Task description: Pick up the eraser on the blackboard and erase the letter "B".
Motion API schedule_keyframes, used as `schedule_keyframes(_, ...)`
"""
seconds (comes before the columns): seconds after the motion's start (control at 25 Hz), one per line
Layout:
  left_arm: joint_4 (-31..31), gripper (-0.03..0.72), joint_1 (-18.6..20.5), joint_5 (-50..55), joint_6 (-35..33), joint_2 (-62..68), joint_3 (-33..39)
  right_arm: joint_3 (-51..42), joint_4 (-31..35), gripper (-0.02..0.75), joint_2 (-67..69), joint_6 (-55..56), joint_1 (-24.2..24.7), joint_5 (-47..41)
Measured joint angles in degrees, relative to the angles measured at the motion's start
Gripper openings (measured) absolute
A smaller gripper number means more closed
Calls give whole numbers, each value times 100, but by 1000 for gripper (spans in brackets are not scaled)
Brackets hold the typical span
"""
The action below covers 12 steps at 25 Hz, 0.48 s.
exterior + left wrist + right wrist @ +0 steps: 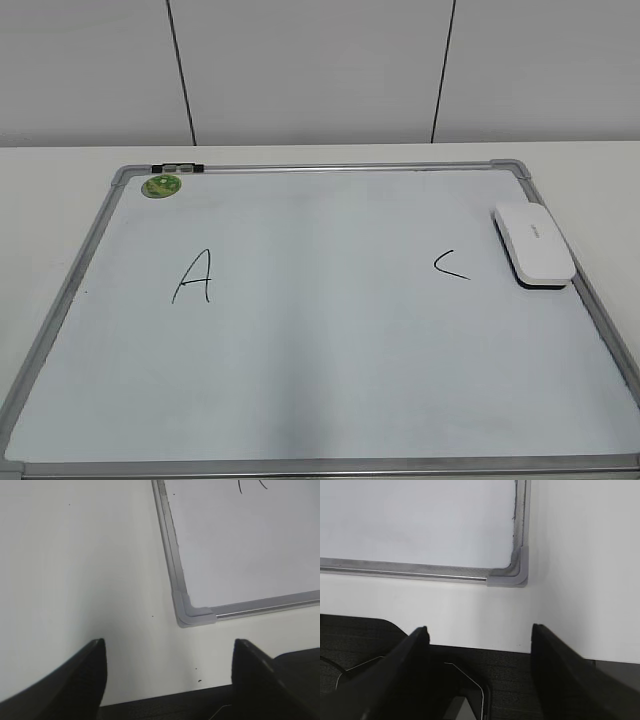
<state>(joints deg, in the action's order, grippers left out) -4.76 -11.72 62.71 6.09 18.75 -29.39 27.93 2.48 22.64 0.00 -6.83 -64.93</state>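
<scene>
The board (320, 350) is a white dry-erase board with a grey frame, lying flat on the table. The white eraser (534, 243) rests on its right edge, beside the black "C" (450, 265). The black "A" (193, 277) is at the left. No letter "B" shows; the board between "A" and "C" is blank. Neither gripper shows in the exterior view. My left gripper (170, 645) is open and empty, off the board's near left corner (192, 615). My right gripper (480, 630) is open and empty, off the near right corner (512, 575).
A round green magnet (162, 185) and a small marker (178, 168) sit at the board's far left corner. The white table (50, 180) surrounds the board, with a wall behind. A dark surface (520, 680) lies below the table's near edge.
</scene>
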Motion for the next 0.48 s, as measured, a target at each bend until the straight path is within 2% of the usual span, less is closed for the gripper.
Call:
schedule_keyframes(0.4, 0, 569, 0, 0, -13, 0, 0, 0, 33, 470, -2, 0, 0, 0)
schedule_keyframes(0.48, 0, 569, 0, 0, -13, 0, 0, 0, 20, 470, -118, 0, -157, 5)
